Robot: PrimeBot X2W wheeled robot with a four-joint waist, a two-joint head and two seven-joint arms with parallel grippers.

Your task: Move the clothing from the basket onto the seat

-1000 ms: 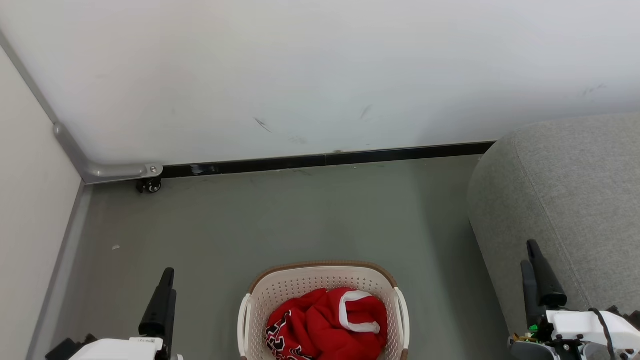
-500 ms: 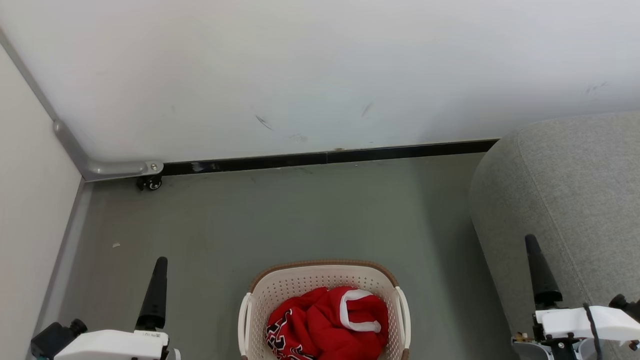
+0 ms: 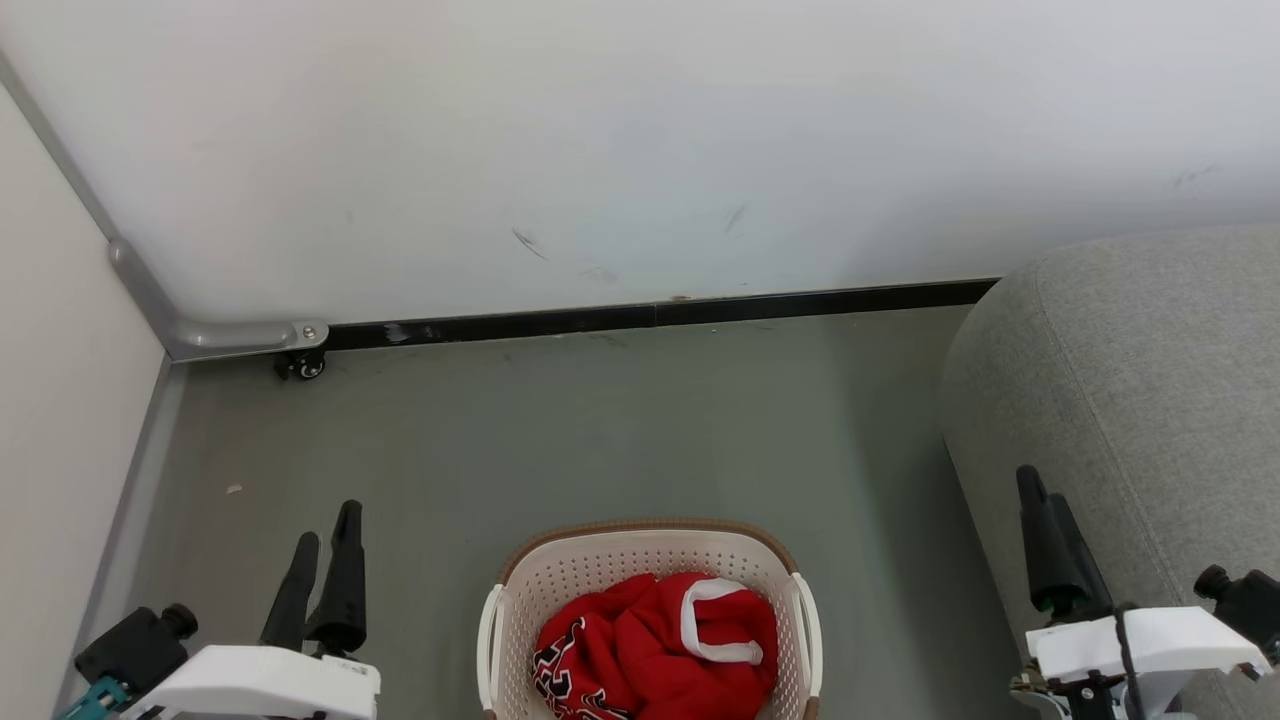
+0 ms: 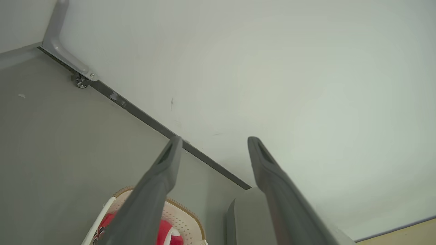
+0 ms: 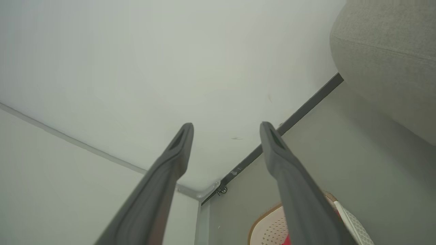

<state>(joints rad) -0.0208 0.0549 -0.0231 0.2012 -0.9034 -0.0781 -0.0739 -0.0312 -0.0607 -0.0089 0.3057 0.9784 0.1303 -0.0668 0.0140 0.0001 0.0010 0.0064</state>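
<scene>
1. The seat (image 3: 1150, 400) is standing at the right, showing no garment on its visible part.
2. The basket (image 3: 600, 572) is sitting on the floor (image 3: 600, 430), near and central, left of the seat.
3. The clothing (image 3: 650, 650) is lying bunched inside the basket (so, by my judgement, the whole transfer is still waiting).
4. The left gripper (image 3: 328, 525) and right gripper (image 3: 1040, 490) are hovering either side of the basket, jaws spread, grasping nothing.

We see a white wall (image 3: 640, 130) with faint scuffs, a black baseboard (image 3: 650, 317), a grey floor (image 3: 600, 430) and a small caster (image 3: 300, 367) in the corner.
</scene>
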